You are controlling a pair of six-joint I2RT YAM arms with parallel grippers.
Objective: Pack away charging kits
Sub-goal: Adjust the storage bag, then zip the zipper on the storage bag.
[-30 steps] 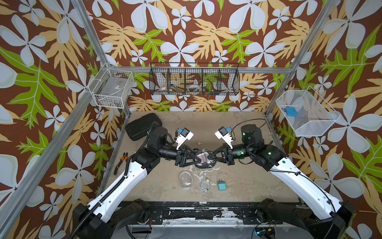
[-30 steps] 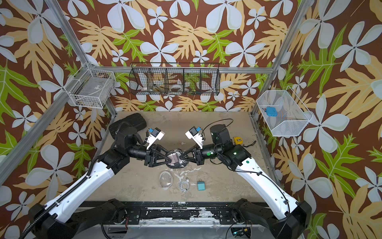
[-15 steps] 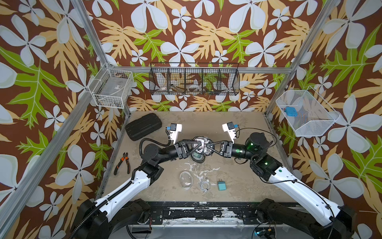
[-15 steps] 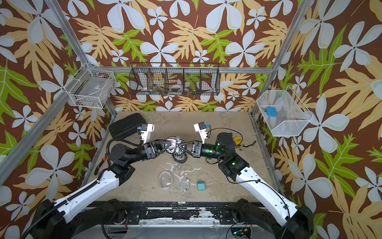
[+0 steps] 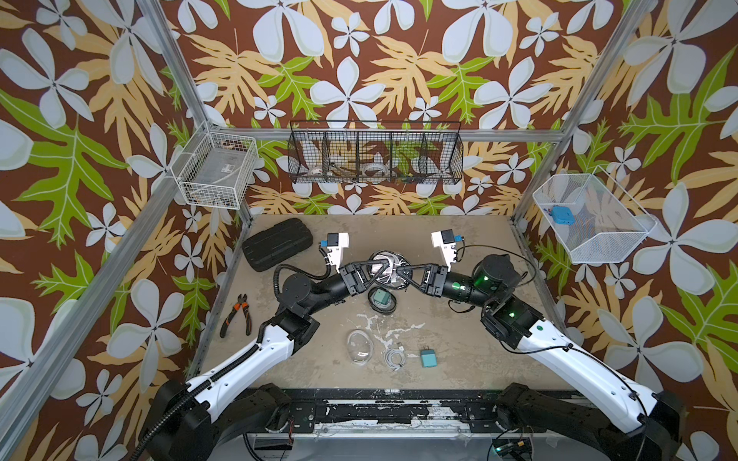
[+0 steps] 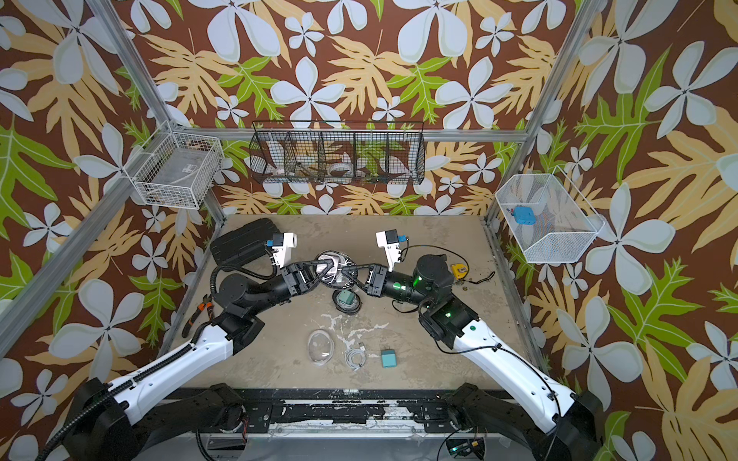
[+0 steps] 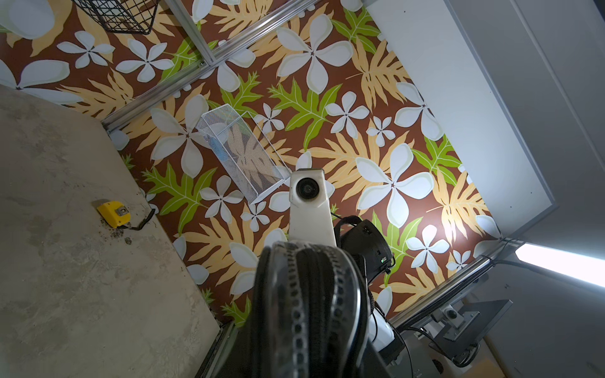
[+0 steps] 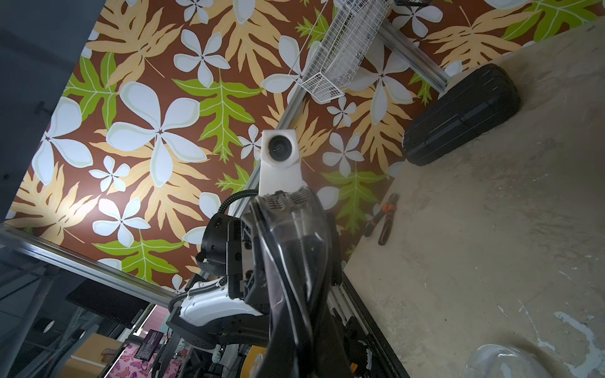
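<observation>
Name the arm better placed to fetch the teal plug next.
Right, likely. The teal plug lies right of the table's middle, on that arm's side. Both the left gripper and right gripper are at the black-rimmed pouch, so neither looks free.

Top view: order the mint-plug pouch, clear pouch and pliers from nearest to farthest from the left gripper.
1. mint-plug pouch, just in front of the left gripper.
2. clear pouch, farther toward the front.
3. pliers, far out on the left side.

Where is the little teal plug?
In both top views the teal plug lies near the table's front edge, just right of the coiled white cable.
</observation>
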